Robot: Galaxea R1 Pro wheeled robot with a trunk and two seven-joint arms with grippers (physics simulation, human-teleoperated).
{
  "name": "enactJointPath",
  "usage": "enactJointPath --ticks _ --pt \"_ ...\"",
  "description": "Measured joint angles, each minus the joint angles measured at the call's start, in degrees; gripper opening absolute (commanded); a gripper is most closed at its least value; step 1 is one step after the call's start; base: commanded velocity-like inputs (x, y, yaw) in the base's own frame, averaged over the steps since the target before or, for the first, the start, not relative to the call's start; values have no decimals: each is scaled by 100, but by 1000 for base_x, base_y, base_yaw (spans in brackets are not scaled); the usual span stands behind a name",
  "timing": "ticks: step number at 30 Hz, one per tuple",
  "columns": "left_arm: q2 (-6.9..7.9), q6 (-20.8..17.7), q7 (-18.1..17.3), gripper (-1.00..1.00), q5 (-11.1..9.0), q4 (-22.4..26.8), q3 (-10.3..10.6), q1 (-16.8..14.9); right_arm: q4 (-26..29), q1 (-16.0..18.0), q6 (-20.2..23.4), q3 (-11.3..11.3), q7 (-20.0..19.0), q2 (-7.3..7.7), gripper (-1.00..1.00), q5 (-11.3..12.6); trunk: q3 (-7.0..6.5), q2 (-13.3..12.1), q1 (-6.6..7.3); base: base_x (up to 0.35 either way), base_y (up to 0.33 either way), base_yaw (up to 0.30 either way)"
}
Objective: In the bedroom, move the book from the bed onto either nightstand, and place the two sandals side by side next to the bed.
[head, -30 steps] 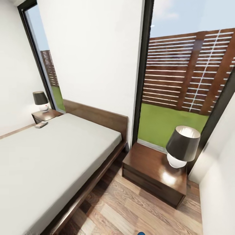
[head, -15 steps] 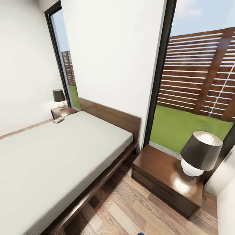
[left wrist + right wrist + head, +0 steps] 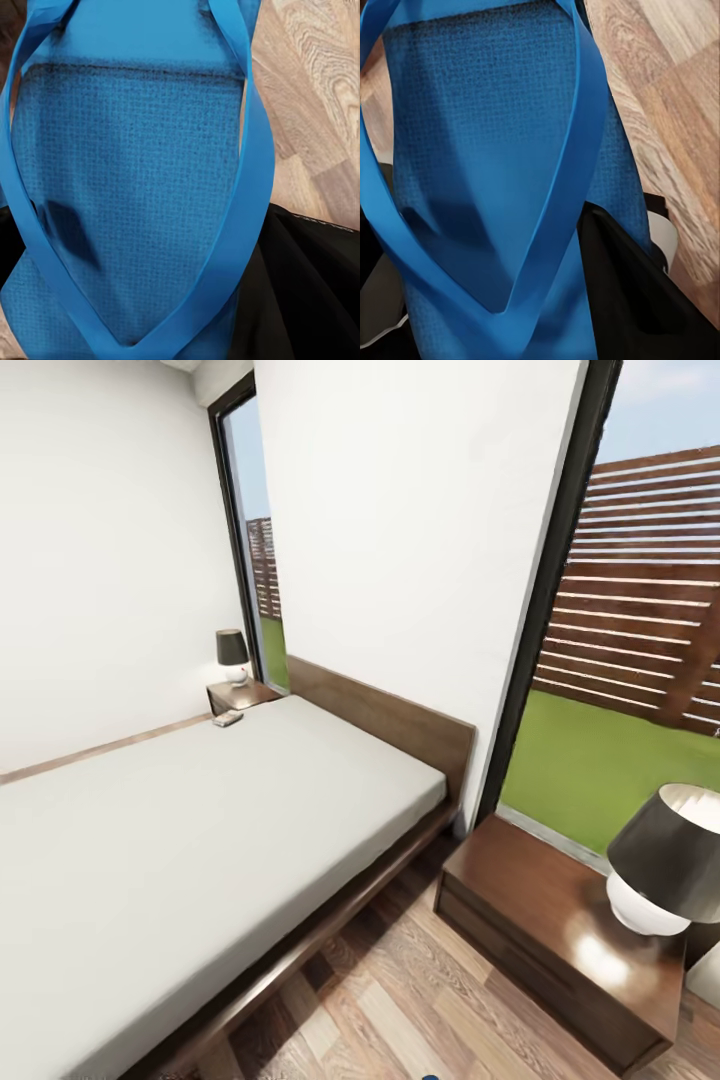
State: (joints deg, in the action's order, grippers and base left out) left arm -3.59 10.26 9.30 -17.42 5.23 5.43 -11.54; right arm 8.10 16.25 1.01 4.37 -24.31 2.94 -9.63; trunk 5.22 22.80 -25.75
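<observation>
Left gripper: fingers hidden, state can't tell; blue sandal [image 3: 127, 195] fills close view over wood floor [image 3: 315, 105], so likely carried. Right gripper: likewise can't tell; second sandal [image 3: 495, 165] close before camera, dark finger part [image 3: 622, 300] beside it. Judgement: both sandals held for placing beside bed [image 3: 200, 810]. Small flat object, probably book [image 3: 228, 719], lies at bed's far corner just beside far nightstand [image 3: 240, 695] with lamp [image 3: 233, 656]. Near nightstand [image 3: 560, 930] free for book.
</observation>
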Motion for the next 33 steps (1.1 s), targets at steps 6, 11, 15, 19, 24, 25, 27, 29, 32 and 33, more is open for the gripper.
enactJointPath --ticks 6,11,15,19,24,25,27,29,32,33 --pt "-2 0 0 -100 0 0 5 0 0 0 0 -1 0 -5 -100 -5 0 0 0 0 0 286" --pt "-8 0 0 -100 0 1 4 0 -1 -28 0 -4 0 -10 -100 -9 0 0 0 0 -1 286" --pt "-9 0 0 -100 0 -1 5 0 0 -33 0 -1 0 -9 -100 -7 0 0 0 0 -46 286" --pt "-8 0 0 -100 0 -2 5 0 0 -35 0 -2 0 -11 -100 -13 0 0 0 0 -74 286" --pt "-9 0 1 -100 0 0 6 0 0 -35 0 -2 0 -13 -100 -15 0 0 0 0 -21 286" --pt "-9 0 1 -100 0 0 6 0 0 -35 0 -2 0 -13 -100 -15 0 0 0 0 -8 286" --pt "-9 0 1 -100 0 0 6 0 0 -35 0 -2 0 -13 -100 -15 0 -1 0 0 -4 286" --pt "-9 0 1 -100 0 1 6 0 0 -35 0 -2 0 -16 -100 -14 0 -1 0 0 -2 286" --pt "-9 0 1 -100 0 1 6 0 0 -35 0 -4 0 -19 -100 -15 0 -1 0 0 -1 286" --pt "-9 0 1 -100 0 1 6 0 -2 -35 0 -5 0 -19 -100 -15 0 -1 0 0 -1 286"
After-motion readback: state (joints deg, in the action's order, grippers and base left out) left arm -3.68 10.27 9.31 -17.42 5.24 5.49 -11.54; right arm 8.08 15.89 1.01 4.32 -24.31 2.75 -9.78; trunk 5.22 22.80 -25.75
